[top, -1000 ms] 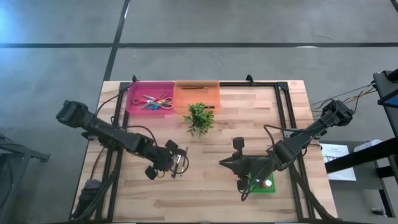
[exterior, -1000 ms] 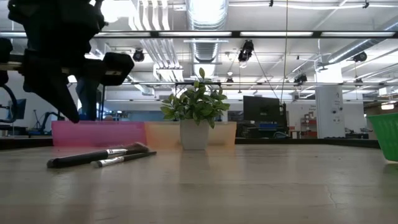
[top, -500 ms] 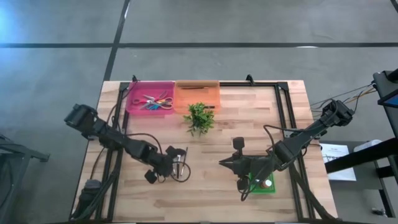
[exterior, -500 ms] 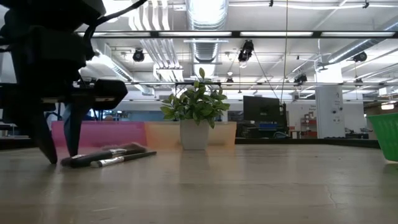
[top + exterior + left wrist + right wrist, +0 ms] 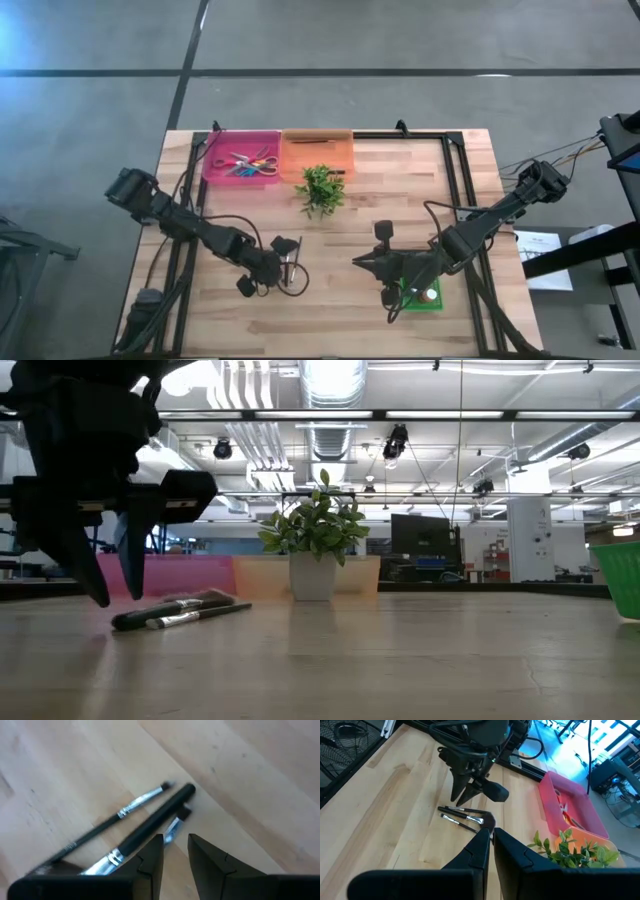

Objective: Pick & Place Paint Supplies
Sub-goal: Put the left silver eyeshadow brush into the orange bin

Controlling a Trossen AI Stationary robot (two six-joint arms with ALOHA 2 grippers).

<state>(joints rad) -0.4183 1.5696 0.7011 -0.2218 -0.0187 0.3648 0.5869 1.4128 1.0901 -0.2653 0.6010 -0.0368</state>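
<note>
Brushes [image 5: 145, 822]: thin, dark-handled, silver-ferruled

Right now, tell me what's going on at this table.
The left gripper hangs just above three brushes lying side by side on the wooden table, fingers a little apart and holding nothing; no brush is lifted yet. The right gripper waits shut over the table's right side, beside a green bin. A pink bin and an orange bin sit at the far edge, with a potted plant just in front of them.
</note>
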